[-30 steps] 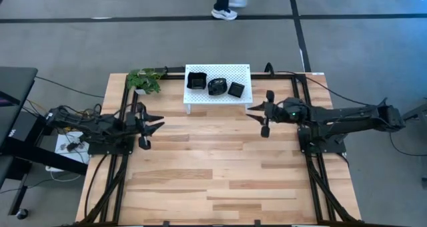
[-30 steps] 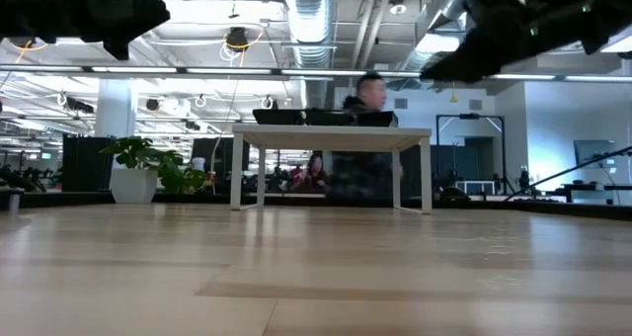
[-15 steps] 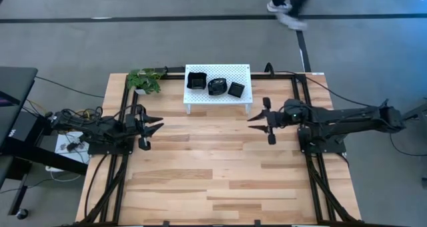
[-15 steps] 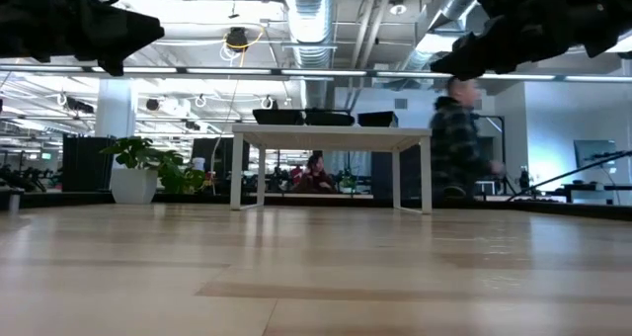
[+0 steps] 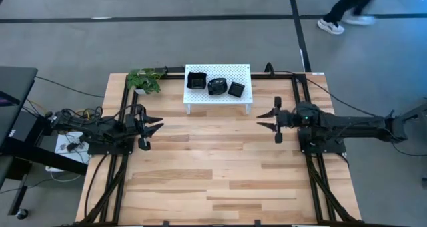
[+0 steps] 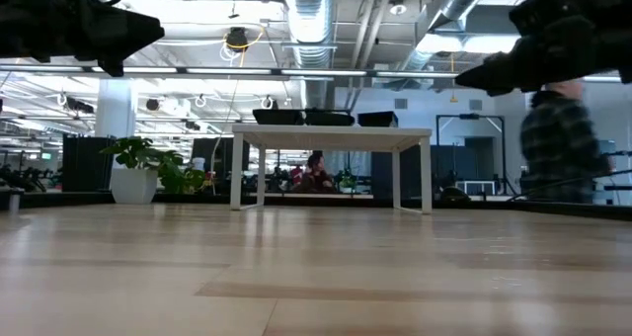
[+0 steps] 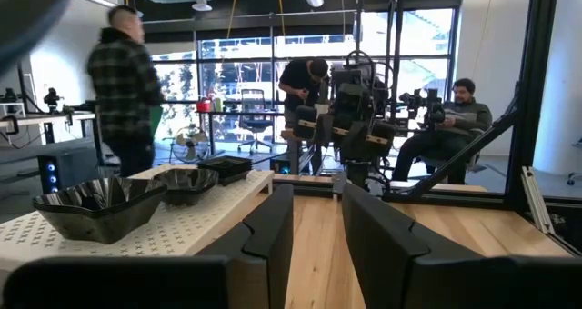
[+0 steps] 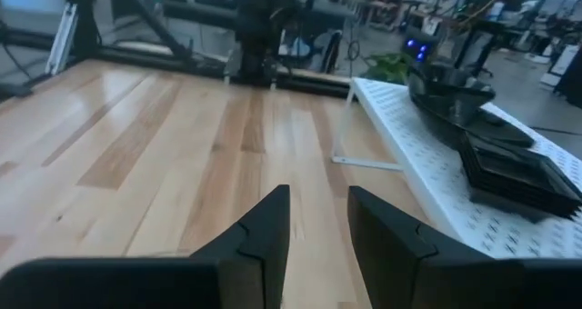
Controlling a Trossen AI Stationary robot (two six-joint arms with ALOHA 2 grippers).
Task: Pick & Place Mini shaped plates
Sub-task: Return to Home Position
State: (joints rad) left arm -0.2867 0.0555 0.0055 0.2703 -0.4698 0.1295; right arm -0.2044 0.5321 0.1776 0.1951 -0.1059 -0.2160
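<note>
Hanging open and empty, the right arm's fingers (image 8: pixel 259 241) hover over the bare boards of the desk (image 5: pixel 213 167) and point across toward the left arm. Just ahead of them and off to one side stands the white perforated rack (image 5: pixel 233 70), near but not touching. On it sit the mini shaped plates in three groups. A stack of square plates (image 5: pixel 236 89) is nearest these fingers, a wavy-rimmed round dish (image 5: pixel 217 86) is in the middle, and a deeper angular dish (image 5: pixel 196 80) is farthest. The left arm's fingers (image 7: pixel 268 232) are likewise parted and hold nothing. They hover over the desk on the rack's other side, with a potted plant (image 5: pixel 145 80) behind them. No plate shows on the boards, so the placing looks finished. What is left, I judge, is only for both arms to settle at rest.
</note>
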